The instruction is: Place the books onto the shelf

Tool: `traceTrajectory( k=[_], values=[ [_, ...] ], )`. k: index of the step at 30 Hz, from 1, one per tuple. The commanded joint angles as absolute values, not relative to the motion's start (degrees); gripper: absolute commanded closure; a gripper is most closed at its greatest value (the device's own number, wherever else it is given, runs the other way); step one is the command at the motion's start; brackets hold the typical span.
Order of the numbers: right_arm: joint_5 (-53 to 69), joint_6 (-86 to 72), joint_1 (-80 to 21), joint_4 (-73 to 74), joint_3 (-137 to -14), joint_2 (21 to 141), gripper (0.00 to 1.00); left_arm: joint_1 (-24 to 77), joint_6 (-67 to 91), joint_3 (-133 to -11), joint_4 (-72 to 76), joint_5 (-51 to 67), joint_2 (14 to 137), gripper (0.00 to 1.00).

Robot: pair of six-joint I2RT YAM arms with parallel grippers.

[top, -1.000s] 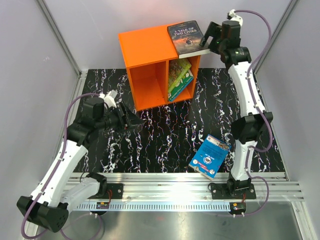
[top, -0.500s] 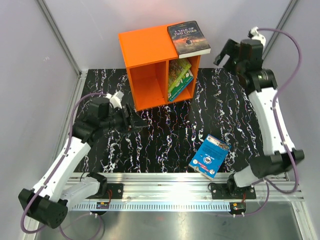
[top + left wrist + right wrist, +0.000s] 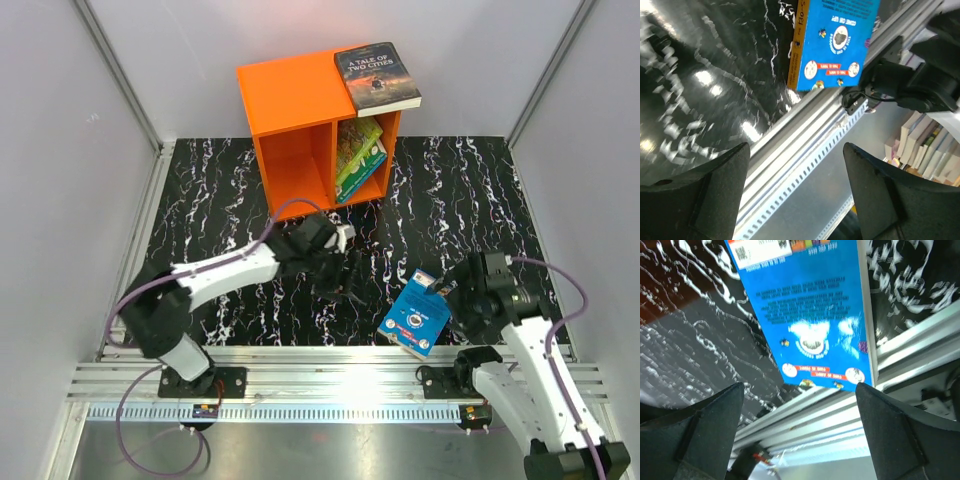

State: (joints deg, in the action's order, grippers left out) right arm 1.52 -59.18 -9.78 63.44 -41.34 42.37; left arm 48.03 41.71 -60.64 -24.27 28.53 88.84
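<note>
The orange shelf (image 3: 295, 125) stands at the back of the mat. A dark brown book (image 3: 377, 77) lies flat on its top, jutting over the right edge. Two green illustrated books (image 3: 358, 155) lean in its right compartment. A bright blue book (image 3: 417, 315) lies flat by the front rail, also seen in the left wrist view (image 3: 835, 45) and the right wrist view (image 3: 810, 315). My right gripper (image 3: 450, 300) (image 3: 800, 435) hovers open just right of the blue book. My left gripper (image 3: 348, 285) (image 3: 795, 190) hangs open and empty over the mat, left of it.
An aluminium rail (image 3: 340, 375) runs along the front edge under both arm bases. Grey walls close in the left, back and right. The shelf's left compartment (image 3: 295, 170) holds nothing. Stacked books (image 3: 930, 145) lie outside the cell, beyond the rail.
My right arm swung from the shelf top down to the blue book at the front. My left arm reached from the left side to the mat's middle.
</note>
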Motion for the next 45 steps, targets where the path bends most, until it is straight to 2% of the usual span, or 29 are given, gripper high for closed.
traceTrajectory(
  k=[1,7,11,13,17,18,22,26,30,37,41,43,45],
  values=[
    [5.8,-65.8,-9.8,65.7,-38.3,40.2,0.00,50.3,41.2,-66.8,-17.5,30.1,96.3,0.20],
    [9.6,-70.4,-9.8,60.7,-27.9,36.8,0.00,53.6,40.5,-76.2,-18.2,32.5,109.3,0.20],
    [9.1,-68.5,-9.8,59.8,-28.4,38.9,0.00,54.8,41.8,-78.2,-17.8,32.6,113.6,0.20],
    [7.9,-67.1,-9.8,58.8,-29.3,43.6,0.00,54.8,42.4,-79.2,-17.2,32.7,115.0,0.20],
    [-1.9,-59.5,-9.8,60.5,-38.6,57.0,0.00,55.0,40.8,-80.9,-20.7,30.2,116.4,0.21],
    [-6.8,-57.2,-9.8,61.7,-44.2,59.2,0.00,54.8,40.4,-81.0,-21.2,30.0,116.2,0.21],
    [-14.7,-51.0,-9.8,65.0,-52.0,66.8,0.00,54.8,39.9,-80.2,-21.4,29.5,115.5,0.21],
    [-10.8,-51.1,-9.8,58.2,-47.8,69.9,0.00,54.7,40.3,-79.1,-20.5,29.5,114.9,0.21],
    [-4.1,-55.9,-9.8,50.5,-38.4,68.7,0.00,54.0,40.6,-78.1,-20.4,29.7,113.7,0.21],
    [-5.5,-53.9,-9.8,46.9,-38.8,72.3,0.03,51.7,42.8,-72.6,-16.8,30.4,109.8,0.22],
    [-1.8,-52.8,-10.5,39.1,-37.9,78.4,0.09,50.5,43.4,-70.8,-16.0,30.3,108.5,0.22],
    [-0.3,-53.9,-13.1,34.0,-37.5,79.9,0.17,49.8,43.6,-70.1,-15.9,30.3,107.4,0.22],
    [-0.2,-54.2,-15.2,31.7,-39.5,82.3,0.18,49.1,43.6,-68.7,-15.6,29.9,106.4,0.22]
  ],
)
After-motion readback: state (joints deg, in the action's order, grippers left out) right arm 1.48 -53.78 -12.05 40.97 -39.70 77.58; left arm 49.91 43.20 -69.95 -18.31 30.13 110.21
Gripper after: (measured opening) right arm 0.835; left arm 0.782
